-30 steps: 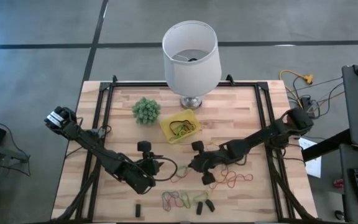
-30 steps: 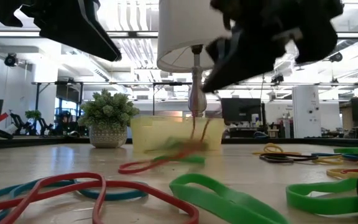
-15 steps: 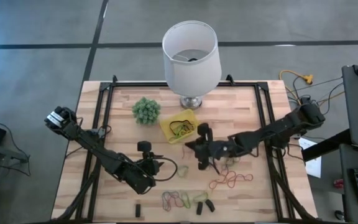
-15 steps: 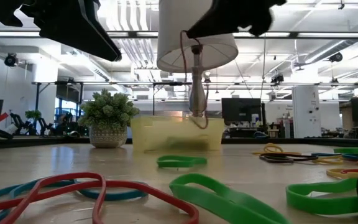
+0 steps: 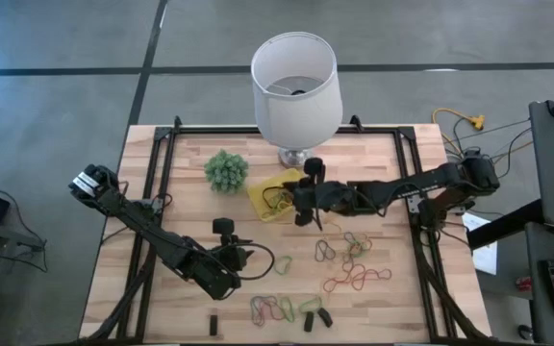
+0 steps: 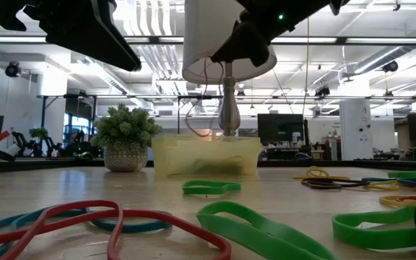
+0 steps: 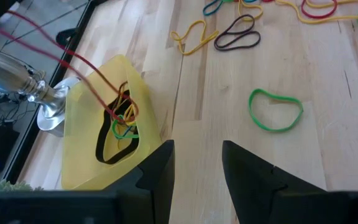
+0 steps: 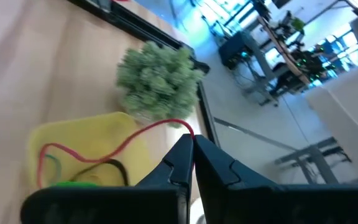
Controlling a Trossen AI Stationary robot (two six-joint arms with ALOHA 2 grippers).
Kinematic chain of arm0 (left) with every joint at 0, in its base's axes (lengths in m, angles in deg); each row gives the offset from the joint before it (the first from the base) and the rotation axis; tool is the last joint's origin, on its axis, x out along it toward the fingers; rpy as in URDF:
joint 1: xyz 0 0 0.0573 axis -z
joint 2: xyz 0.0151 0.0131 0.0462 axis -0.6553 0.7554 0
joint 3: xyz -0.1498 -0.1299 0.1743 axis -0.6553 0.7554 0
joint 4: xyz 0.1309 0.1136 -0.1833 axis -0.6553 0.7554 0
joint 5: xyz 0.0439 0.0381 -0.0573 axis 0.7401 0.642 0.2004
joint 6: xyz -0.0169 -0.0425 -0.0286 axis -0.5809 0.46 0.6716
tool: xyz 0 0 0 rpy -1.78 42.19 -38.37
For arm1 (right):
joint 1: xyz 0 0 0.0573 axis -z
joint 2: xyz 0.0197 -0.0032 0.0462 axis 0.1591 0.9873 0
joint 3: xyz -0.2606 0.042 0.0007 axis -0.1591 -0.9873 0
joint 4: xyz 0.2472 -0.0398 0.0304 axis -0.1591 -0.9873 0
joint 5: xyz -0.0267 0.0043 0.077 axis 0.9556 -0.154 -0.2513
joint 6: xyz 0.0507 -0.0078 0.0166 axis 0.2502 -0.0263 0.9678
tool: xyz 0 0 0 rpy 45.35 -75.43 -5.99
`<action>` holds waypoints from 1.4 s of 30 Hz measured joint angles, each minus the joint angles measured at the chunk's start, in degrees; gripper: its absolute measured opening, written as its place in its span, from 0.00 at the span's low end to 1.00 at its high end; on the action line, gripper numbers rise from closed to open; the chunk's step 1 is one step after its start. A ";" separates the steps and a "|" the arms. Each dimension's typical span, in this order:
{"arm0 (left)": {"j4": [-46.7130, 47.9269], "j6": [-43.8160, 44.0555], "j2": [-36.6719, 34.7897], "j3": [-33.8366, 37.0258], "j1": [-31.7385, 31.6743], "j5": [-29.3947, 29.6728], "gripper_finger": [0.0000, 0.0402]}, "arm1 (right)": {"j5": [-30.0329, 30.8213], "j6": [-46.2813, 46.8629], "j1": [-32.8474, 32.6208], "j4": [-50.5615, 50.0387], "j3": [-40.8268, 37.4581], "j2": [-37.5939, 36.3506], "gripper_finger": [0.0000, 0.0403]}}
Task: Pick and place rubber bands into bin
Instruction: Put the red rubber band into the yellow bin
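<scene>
1. We see the right gripper (image 5: 299, 204) above the bin (image 5: 261, 199), fingers pinched tight on a red band (image 8: 123, 144).
2. That band hangs from the fingertips and trails down into the bin, where green, black and orange bands (image 7: 122, 122) already lie.
3. We note the left gripper (image 5: 245, 256) well above the table, nearer the front edge than the right one, jaws parted and empty.
4. A green band (image 7: 275, 111) lies just ahead of it; more loose bands (image 5: 354, 259) lie on the table nearer the front edge than the right gripper.
5. Plant (image 5: 227, 170) and lamp (image 5: 295, 85) stand beyond the bin.
</scene>
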 joint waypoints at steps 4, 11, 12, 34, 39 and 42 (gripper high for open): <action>0.01 0.00 0.00 0.00 0.00 0.00 0.29 | -0.47 -0.14 2.10 0.03 -0.02 0.00 0.02; 0.02 0.00 0.02 0.00 0.00 0.00 0.29 | -1.07 -0.12 4.47 -0.17 -0.09 0.78 0.02; 0.02 0.00 0.02 0.00 0.00 0.00 0.29 | -1.08 -0.07 4.82 -0.23 -0.09 1.03 0.02; 0.13 1.29 0.02 0.00 0.00 -0.04 0.29 | -5.76 8.74 10.14 -8.83 -0.46 10.21 0.02; 0.11 1.29 0.02 0.00 0.00 -0.04 0.29 | -8.90 12.06 10.43 -11.86 -0.46 9.99 0.02; 0.09 1.33 0.02 0.00 0.00 -0.04 0.29 | -14.33 13.54 10.87 -12.45 -0.46 9.86 0.04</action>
